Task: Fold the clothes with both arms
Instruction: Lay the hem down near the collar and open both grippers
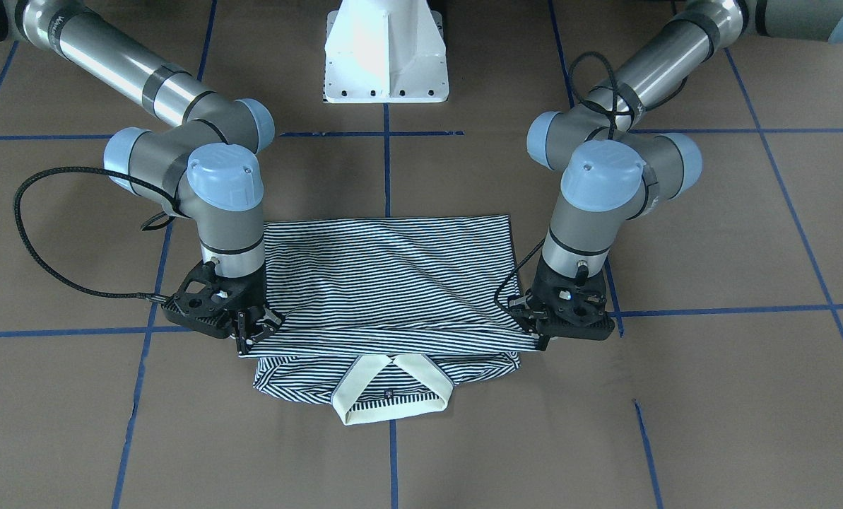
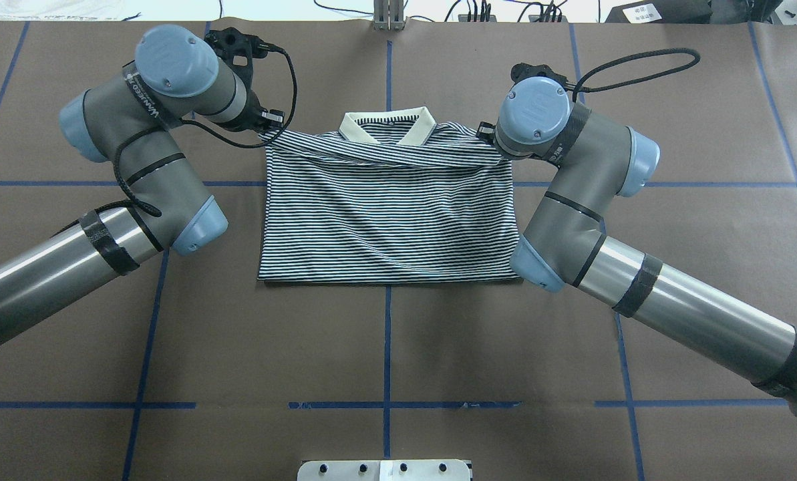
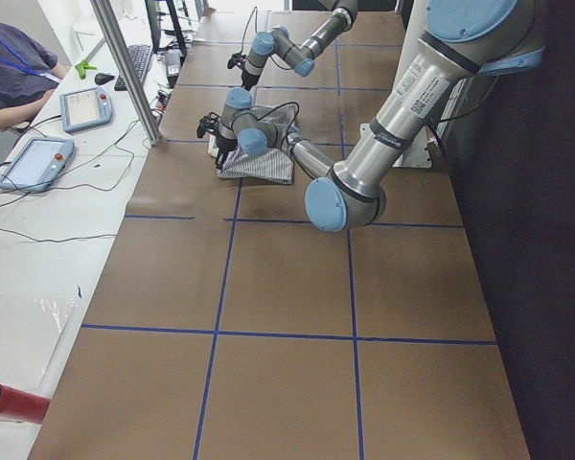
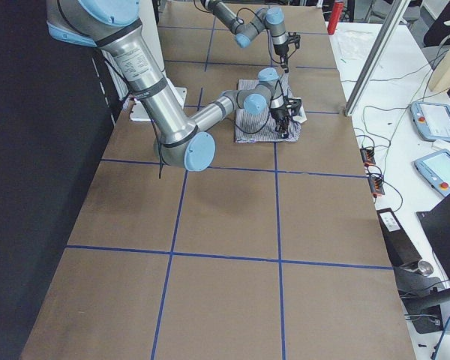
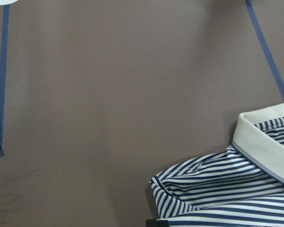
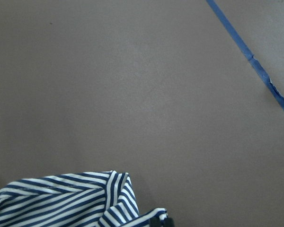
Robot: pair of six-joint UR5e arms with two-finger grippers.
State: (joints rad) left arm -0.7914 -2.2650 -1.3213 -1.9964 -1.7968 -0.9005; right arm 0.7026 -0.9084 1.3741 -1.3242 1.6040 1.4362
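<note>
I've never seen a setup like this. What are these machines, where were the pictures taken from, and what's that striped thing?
These are two jointed robot arms, a left arm and a right arm, mounted on a white base. Two pictures look down on the brown table, two look along it from its ends, and two come from cameras on the wrists. A striped polo shirt with a cream collar lies folded over. Each arm's jaws appear to pinch one end of the folded-over edge.
</note>
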